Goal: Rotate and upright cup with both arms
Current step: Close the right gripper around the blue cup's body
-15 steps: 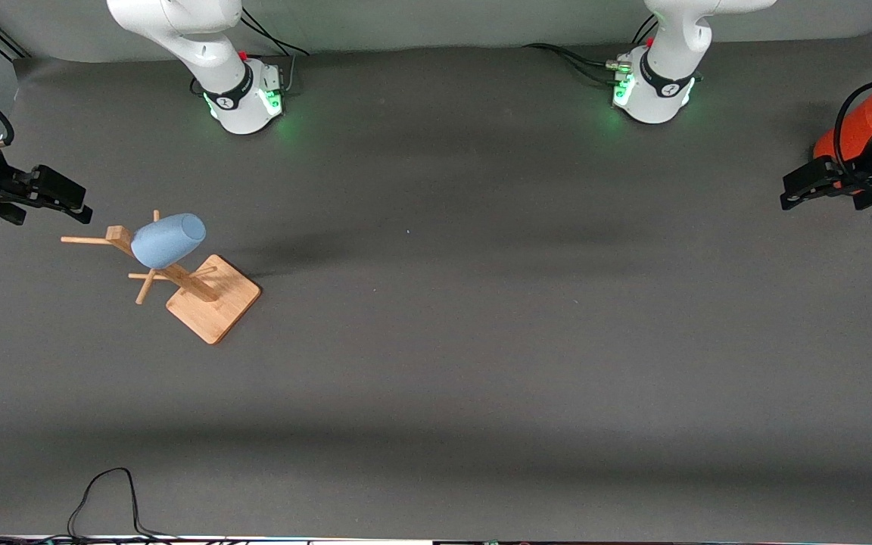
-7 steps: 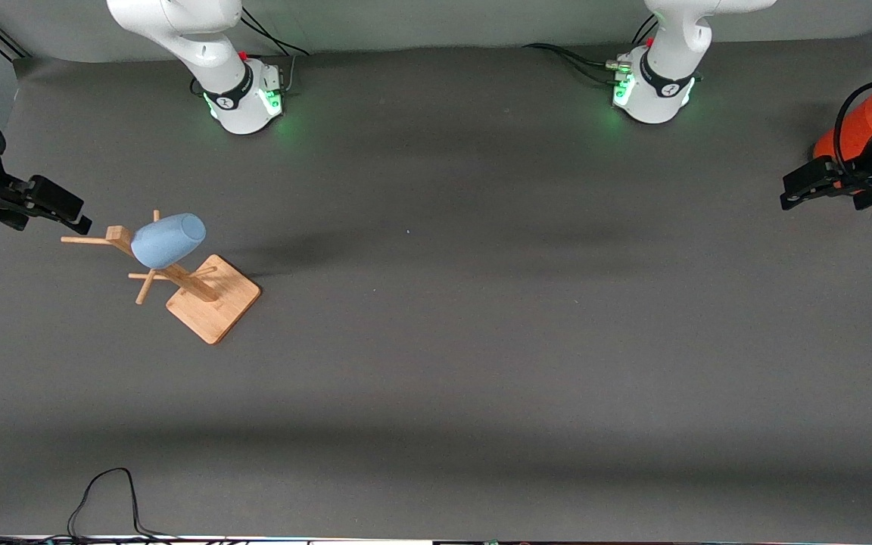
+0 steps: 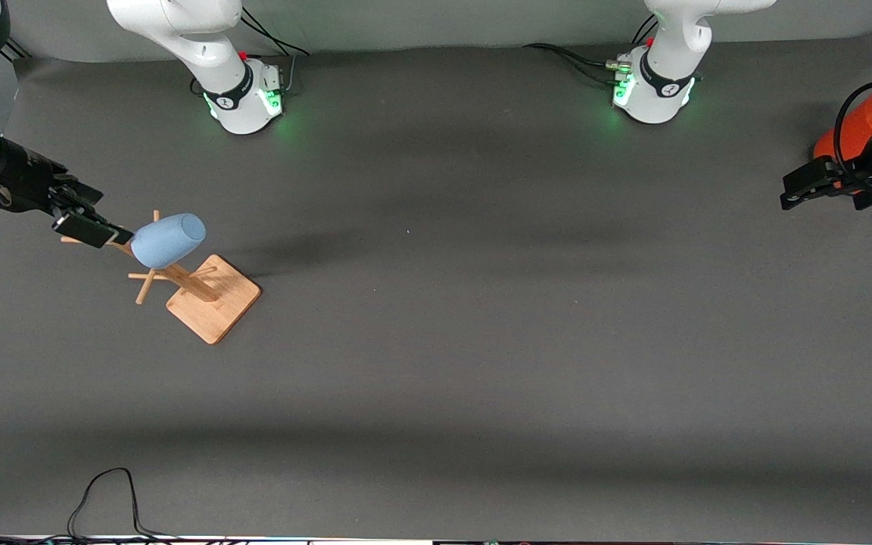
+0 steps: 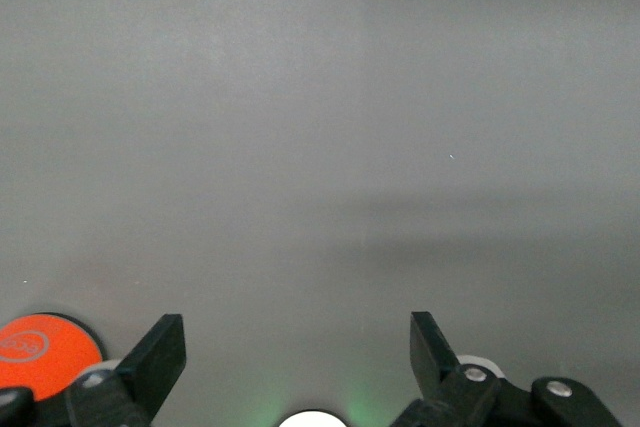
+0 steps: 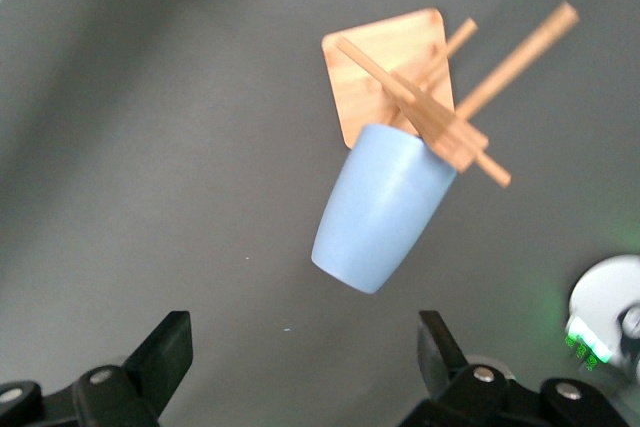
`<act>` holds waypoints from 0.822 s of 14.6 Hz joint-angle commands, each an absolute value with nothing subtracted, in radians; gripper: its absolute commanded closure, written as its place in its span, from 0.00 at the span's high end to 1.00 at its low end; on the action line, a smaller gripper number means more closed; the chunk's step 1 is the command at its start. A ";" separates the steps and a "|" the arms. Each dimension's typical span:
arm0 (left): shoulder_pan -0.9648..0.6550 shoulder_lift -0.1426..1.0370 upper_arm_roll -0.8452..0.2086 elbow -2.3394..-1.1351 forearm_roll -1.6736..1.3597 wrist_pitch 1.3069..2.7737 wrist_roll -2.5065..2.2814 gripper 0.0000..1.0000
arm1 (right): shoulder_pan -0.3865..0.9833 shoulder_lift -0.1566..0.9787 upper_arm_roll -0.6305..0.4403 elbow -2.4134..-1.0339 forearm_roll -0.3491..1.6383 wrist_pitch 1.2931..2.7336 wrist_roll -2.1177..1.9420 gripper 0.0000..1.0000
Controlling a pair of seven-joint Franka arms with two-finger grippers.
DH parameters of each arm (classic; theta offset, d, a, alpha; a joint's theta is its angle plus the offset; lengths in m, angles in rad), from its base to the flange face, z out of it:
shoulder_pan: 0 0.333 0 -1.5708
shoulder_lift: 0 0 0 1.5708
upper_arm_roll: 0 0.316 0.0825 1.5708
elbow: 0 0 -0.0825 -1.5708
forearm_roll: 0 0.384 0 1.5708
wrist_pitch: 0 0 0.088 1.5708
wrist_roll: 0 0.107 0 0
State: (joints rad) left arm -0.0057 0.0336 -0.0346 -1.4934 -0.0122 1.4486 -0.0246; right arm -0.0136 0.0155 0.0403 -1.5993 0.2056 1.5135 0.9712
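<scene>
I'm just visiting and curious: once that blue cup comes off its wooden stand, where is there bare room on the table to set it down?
The table is bare between the wooden stand and the orange can, and all along the camera's edge. It is crowded only by the cup, where the right gripper hangs open, and at the can, where the open left gripper waits.

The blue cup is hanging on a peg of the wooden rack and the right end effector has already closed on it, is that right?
Not quite. The blue cup does hang on a peg of the wooden rack, but the right end effector has not closed on it. The right wrist view shows its fingers spread wide with the cup ahead of them, untouched.
</scene>
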 commanded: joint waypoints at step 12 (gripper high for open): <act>0.000 0.025 -0.034 -1.491 -0.020 1.451 -0.034 1.00 | -0.048 0.000 -0.040 -1.900 0.347 1.673 1.141 1.00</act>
State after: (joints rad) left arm -0.0053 0.0336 -0.0316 -1.4933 -0.0123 1.4493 -0.0246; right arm -0.0462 0.0206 -0.0437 -1.8475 0.3224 1.6342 1.1150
